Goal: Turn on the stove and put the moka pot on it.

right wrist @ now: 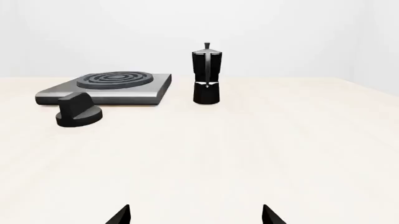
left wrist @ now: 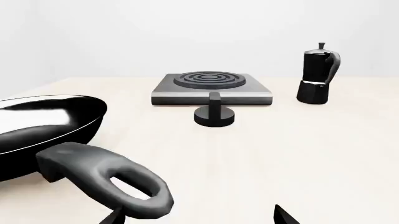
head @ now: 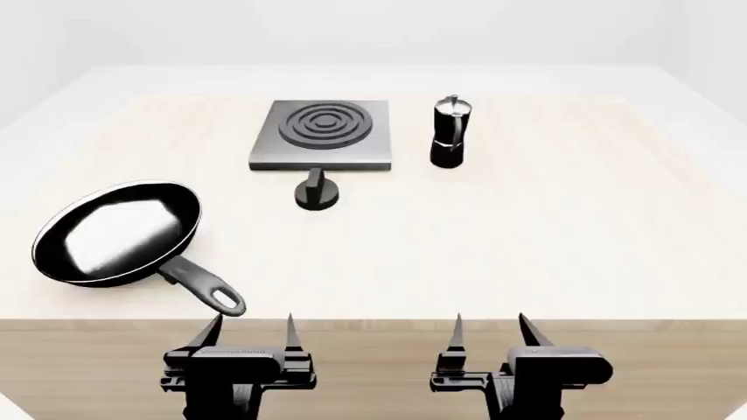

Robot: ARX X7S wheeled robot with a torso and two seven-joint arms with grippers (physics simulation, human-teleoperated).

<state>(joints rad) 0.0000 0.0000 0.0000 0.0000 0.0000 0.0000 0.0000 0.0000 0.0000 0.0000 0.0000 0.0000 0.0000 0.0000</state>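
The pale wood counter (head: pixel 561 236) sat in a white room. The moka pot (head: pixel 450 132) stood at 3 o'clock from the stove (head: pixel 321 133). The frying pan (head: pixel 117 233) held nothing. Both grippers, left (head: pixel 250 330) and right (head: pixel 488 328), had wide-open, empty jaws.

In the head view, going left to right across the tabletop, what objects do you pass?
Frying pan → knob → moka pot. The stove sits behind the knob, spanning the same stretch, so it is left out of the order.
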